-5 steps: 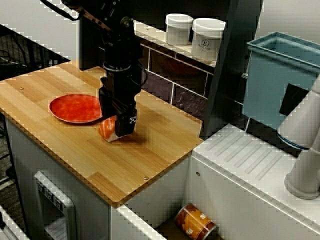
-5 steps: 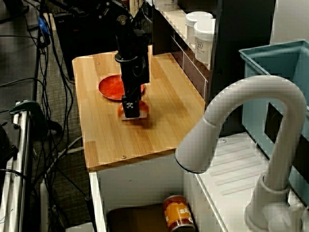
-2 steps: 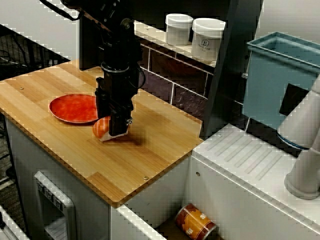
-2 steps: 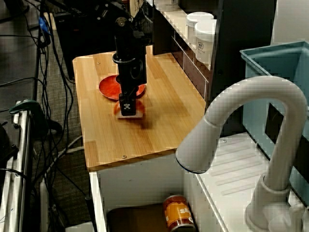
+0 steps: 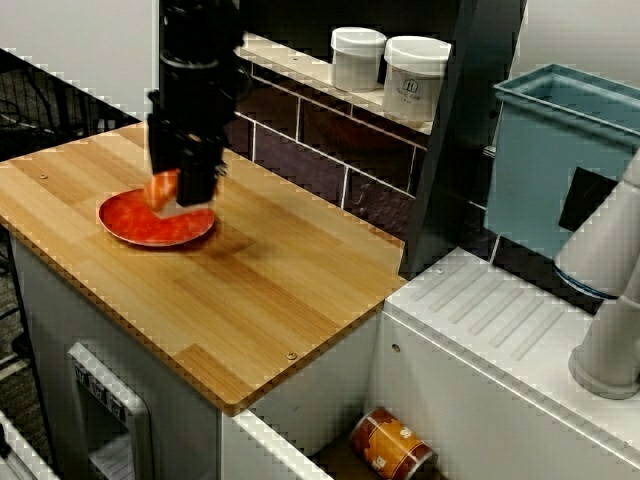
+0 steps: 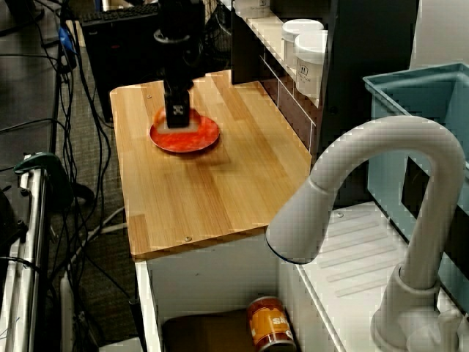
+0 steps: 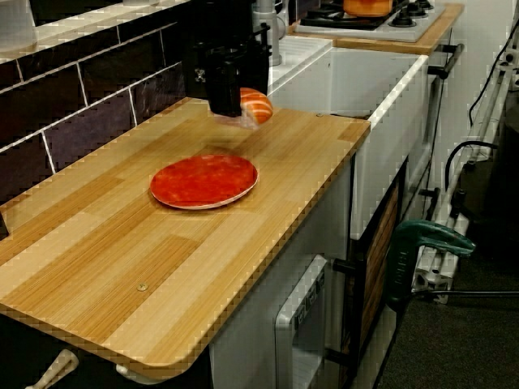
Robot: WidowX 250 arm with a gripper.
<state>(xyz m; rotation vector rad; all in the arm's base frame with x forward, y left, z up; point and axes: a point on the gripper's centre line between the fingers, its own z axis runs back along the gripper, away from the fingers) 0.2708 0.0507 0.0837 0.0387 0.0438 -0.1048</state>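
One gripper (image 5: pixel 183 193) is holding a sushi piece (image 7: pixel 257 105) above the plate (image 7: pixel 204 181).
Sticking out sideways, it may be slipping loose and landing beside the plate.

The desk (image 5: pixel 280 290) lies bare from the red plate (image 5: pixel 140 228) to its front edge and to the edge by the sink, so a low pass is free there. Along the back, the tiled wall (image 5: pixel 330 165) closes the way. The shelf (image 5: pixel 300 70) above it carries three white jars (image 5: pixel 357 58) (well above desk height). A dark post (image 5: pixel 450 140) blocks the back corner. Over the plate, the pincer (image 5: pixel 178 192) and its orange piece (image 5: pixel 160 188) fill the air, seemingly clear of the plate.
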